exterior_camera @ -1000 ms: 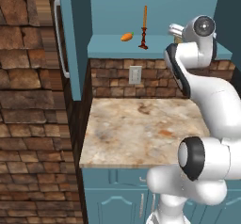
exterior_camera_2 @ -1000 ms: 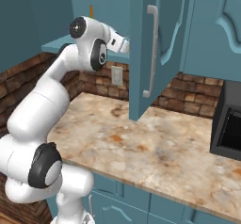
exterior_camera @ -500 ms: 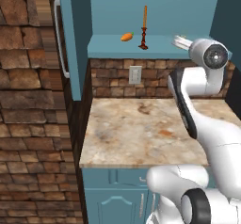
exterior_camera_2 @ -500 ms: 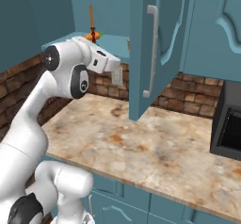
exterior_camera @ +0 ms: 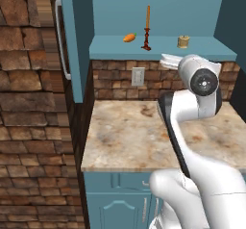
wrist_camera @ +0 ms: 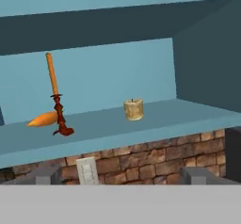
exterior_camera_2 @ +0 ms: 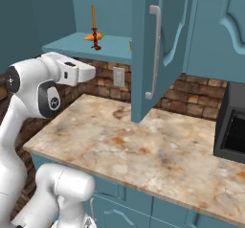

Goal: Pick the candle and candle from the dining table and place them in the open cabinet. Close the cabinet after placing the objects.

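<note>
My pincer (wrist_camera: pixel 117 176) stands wide open and empty in front of the open cabinet (exterior_camera: pixel 158 47), its two dark fingertips (wrist_camera: pixel 44 175) rising below the level of the shelf in the hand view. Both candles are on that teal shelf, ahead of and above my fingertips. The tall orange candle (wrist_camera: pixel 55 96) stands upright on its dark red stand to the left, and the squat yellow candle (wrist_camera: pixel 133 109) sits apart from it to the right, nearer the cabinet's inner side wall. A small orange lump (wrist_camera: pixel 43 119) lies just behind the tall candle's stand.

Compared with a second ago, my arm (exterior_camera: pixel 192 108) has folded lower and drawn back from the shelf; in the left base view its wrist joint now sits beneath the shelf edge, where it earlier stood level with the shelf.

The cabinet's two doors are swung out: one door (exterior_camera: pixel 72 40) at the left, with a silver bar handle, and one door (exterior_camera_2: pixel 158 45) reaching forward over the marbled table (exterior_camera_2: pixel 143 150). A wall socket (exterior_camera: pixel 138 76) sits on the brick backsplash below the shelf. The tabletop stretches bare beneath my arm, and a dark boxy appliance stands at its far right.
</note>
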